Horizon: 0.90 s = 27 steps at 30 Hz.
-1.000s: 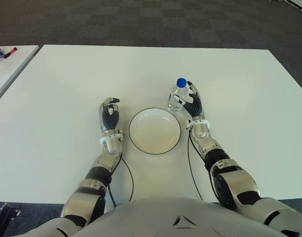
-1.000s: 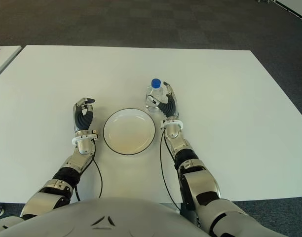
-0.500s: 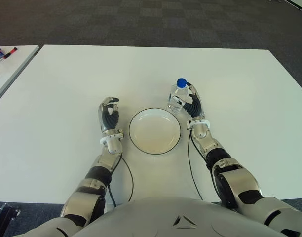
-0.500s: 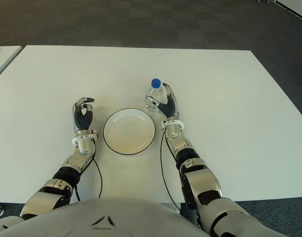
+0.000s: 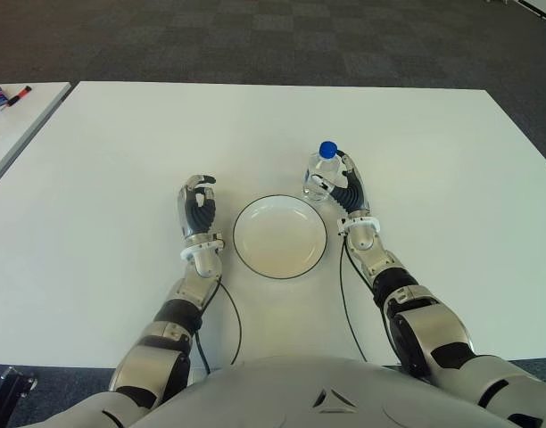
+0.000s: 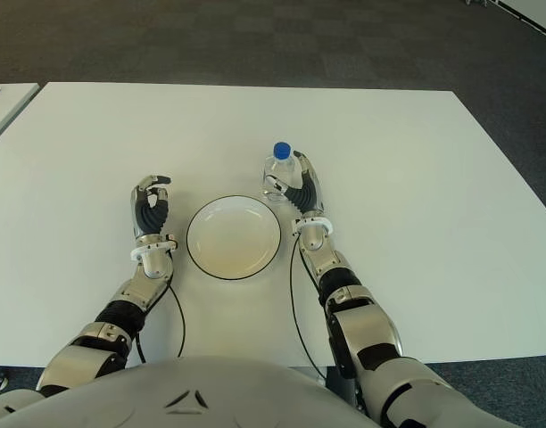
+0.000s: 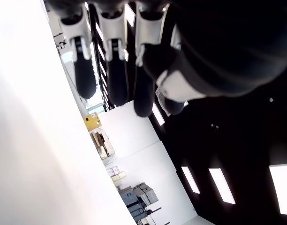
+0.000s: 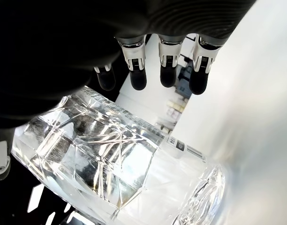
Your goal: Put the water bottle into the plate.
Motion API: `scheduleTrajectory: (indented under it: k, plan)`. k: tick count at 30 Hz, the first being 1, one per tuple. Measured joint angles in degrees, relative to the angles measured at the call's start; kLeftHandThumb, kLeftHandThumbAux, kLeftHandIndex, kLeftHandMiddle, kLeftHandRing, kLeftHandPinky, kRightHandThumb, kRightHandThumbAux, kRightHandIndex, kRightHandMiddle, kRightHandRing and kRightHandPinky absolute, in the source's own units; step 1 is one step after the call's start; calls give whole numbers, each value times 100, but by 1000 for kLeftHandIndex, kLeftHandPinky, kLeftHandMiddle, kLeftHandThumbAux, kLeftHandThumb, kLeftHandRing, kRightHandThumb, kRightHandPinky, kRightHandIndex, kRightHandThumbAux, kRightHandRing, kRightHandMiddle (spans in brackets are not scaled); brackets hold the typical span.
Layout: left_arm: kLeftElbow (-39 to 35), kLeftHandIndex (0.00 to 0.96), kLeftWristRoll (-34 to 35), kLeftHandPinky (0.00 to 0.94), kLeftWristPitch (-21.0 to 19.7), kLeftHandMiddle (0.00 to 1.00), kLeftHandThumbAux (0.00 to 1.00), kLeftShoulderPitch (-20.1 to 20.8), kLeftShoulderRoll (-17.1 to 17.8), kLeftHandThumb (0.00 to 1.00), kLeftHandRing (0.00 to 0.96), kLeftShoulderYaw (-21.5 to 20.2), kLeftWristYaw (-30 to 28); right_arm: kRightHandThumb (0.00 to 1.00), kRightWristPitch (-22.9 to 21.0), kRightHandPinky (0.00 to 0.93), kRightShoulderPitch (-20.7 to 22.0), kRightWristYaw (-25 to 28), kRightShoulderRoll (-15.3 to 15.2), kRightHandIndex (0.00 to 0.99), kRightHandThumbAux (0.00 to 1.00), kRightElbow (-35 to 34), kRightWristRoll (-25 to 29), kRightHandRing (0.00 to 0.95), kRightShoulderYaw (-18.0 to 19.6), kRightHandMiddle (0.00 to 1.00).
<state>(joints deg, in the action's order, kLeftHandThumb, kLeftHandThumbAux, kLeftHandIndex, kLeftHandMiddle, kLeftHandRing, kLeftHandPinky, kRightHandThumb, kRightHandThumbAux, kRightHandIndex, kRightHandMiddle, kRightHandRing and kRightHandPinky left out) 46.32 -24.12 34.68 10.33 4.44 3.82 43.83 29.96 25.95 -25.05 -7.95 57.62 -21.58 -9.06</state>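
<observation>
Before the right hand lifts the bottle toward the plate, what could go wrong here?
The right hand is against the water bottle, but in the right wrist view its fingers look extended, not wrapped, so the tall upright bottle may tip or slip. The plate lies very close, so a low carry might hit its rim. The left hand stays idle beside the plate.

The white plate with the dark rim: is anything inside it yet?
Nothing; the round white plate with the dark rim shows only its bare bowl. The clear water bottle with the blue cap stands on the white table just beyond it, right hand beside it.
</observation>
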Motion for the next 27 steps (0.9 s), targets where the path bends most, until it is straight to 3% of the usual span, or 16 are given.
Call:
scheduleTrajectory:
  k: [16, 27]
  plan:
    - [15, 460, 266, 376, 74, 417, 675, -22, -4, 839, 356, -42, -339, 584, 487, 88, 80, -3, -6, 0, 377, 84, -97, 0, -167, 0]
    - [42, 458, 392, 387, 269, 424, 673, -36, -6, 841, 367, -52, -522, 589, 354, 102, 427, 486, 48, 0, 383, 247, 34, 11, -146, 0]
